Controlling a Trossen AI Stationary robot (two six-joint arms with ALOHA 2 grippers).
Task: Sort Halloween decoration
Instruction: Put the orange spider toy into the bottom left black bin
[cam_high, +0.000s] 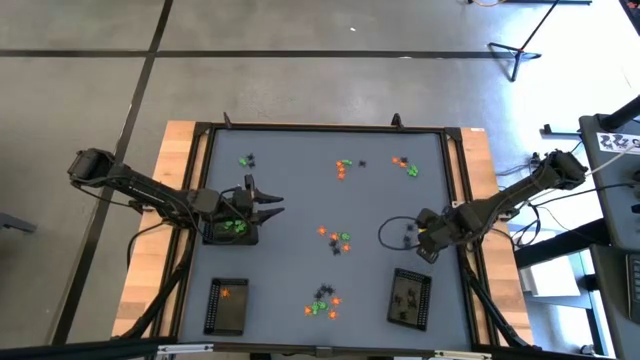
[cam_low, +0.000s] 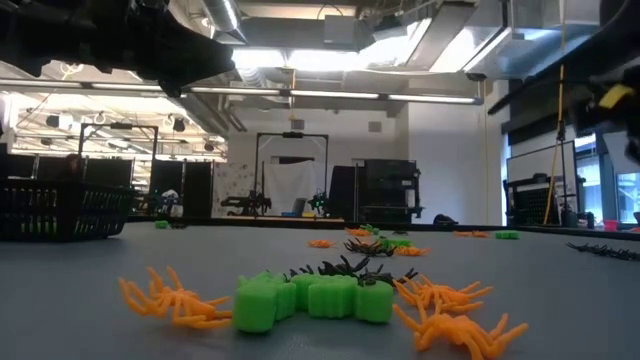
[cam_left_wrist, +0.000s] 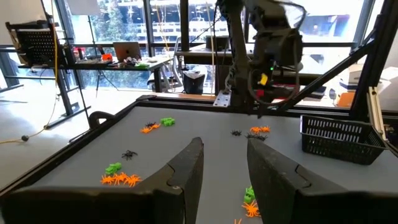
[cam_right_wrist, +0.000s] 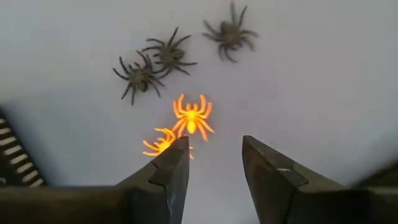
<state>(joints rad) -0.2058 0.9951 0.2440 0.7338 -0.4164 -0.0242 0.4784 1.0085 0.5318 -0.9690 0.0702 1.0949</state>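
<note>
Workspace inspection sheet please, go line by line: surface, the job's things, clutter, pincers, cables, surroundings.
Surface: grey table top in a dark frame.
Job's things: orange, green and black trinkets in scattered clusters; orange spiders and black spiders lie below the right pincer; three black trays, one with green pieces, one with an orange piece, one with dark pieces.
Clutter: nothing seen.
Pincers: left pincer open, empty, above the table near the green tray; right pincer open, empty, just over the orange spiders.
Cables: bundles run along both arms.
Surroundings: workshop with racks, desks and a laptop; no person seen.
</note>
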